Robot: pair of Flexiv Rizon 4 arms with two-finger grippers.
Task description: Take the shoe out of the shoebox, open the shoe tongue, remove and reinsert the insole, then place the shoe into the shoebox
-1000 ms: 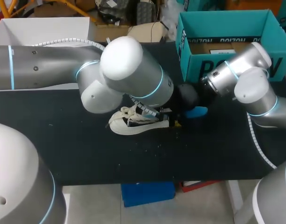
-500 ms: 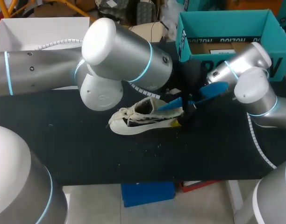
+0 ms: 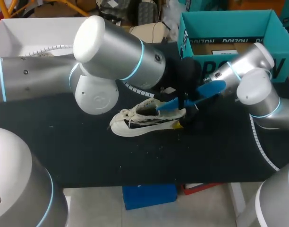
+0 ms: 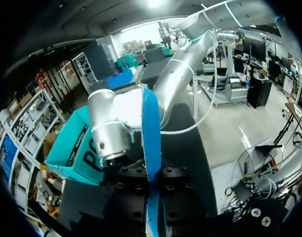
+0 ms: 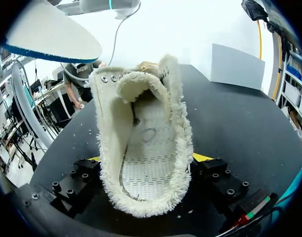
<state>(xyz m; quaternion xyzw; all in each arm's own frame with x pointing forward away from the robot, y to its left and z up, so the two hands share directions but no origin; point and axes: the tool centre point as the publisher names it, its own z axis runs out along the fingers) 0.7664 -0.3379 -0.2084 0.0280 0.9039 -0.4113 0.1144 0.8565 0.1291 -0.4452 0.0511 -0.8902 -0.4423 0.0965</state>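
Both claws are at work. The left claw (image 4: 153, 195) is clenched on a blue insole (image 3: 208, 89), which stands edge-on between its black finger blocks in the left wrist view. The right claw (image 5: 148, 165) grips the heel of a cream shoe (image 3: 135, 124), with a sliver of yellow fingertip (image 5: 199, 157) showing against each side of the heel.

From overhead, the shoe rests on the black table (image 3: 88, 156) near its middle. Its toe points to the robot's left, its heel faces the right arm (image 3: 250, 85), and its laces (image 3: 130, 112) are loose over the forefoot. The left arm (image 3: 116, 56) reaches across from the left, its claw hanging just above the heel.

The insole is out of the shoe and held at a slant. Its lower end hangs over the shoe's opening and its upper end rises toward the right arm. Whether the lower end touches the collar cannot be told from above. In the right wrist view it hangs clear above the shoe, white face down with a blue edge.

That same view looks into the shoe past its frayed collar, with the tongue standing up and a bare, dotted footbed showing inside.

The teal shoebox (image 3: 225, 19) sits open at the table's far right corner, behind the right arm and apart from the shoe.
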